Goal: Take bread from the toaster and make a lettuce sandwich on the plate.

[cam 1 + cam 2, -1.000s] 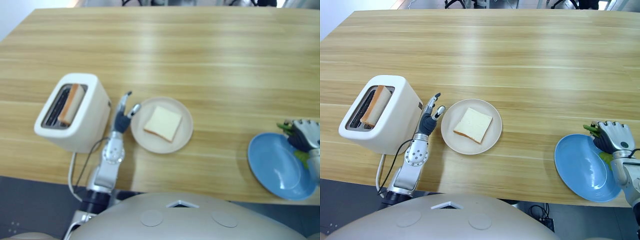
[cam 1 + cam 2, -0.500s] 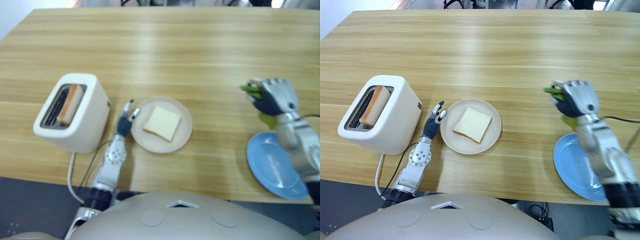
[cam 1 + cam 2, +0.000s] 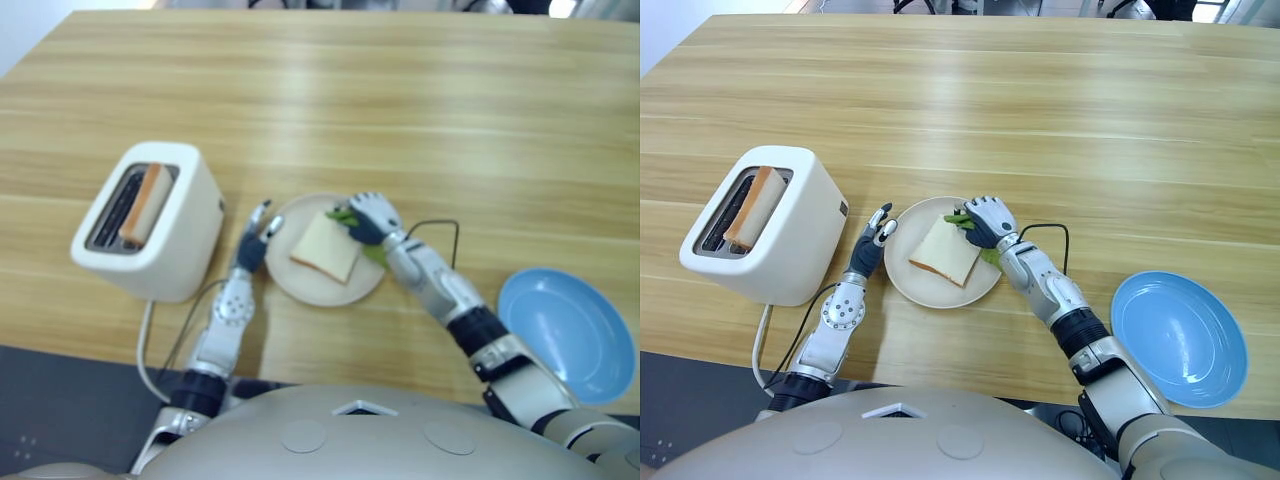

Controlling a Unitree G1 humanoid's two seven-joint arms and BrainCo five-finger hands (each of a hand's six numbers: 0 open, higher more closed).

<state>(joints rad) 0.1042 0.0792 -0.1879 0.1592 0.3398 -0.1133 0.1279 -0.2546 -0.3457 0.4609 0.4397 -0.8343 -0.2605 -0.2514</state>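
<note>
My right hand [image 3: 987, 222] is clenched on the lettuce [image 3: 958, 217]. The leaf is bright green and crumpled, with ragged tips showing at the 11 o'clock and 5 o'clock sides of my curled fingers. Hand and leaf sit over the 1 o'clock corner of the bread slice [image 3: 943, 254]; I cannot tell whether the leaf touches it.

The slice is square, pale cream on its face with a thin tan crust, lying flat and turned slightly. It rests at the centre of the plate [image 3: 930, 296], a round, matte beige dish with a low rim.

At the plate's 9 o'clock stands the toaster [image 3: 800, 250], a smooth off-white box with rounded corners and two dark top slots. A second slice [image 3: 750, 205], browner along its edge, stands upright in one slot.

My left hand [image 3: 866, 254] lies between toaster and plate, fingers extended toward 12 o'clock, holding nothing.

At the plate's 4 o'clock, well apart, is a glossy blue dish [image 3: 1180, 338]. The table [image 3: 1040, 110] is light wood with straight horizontal grain.
</note>
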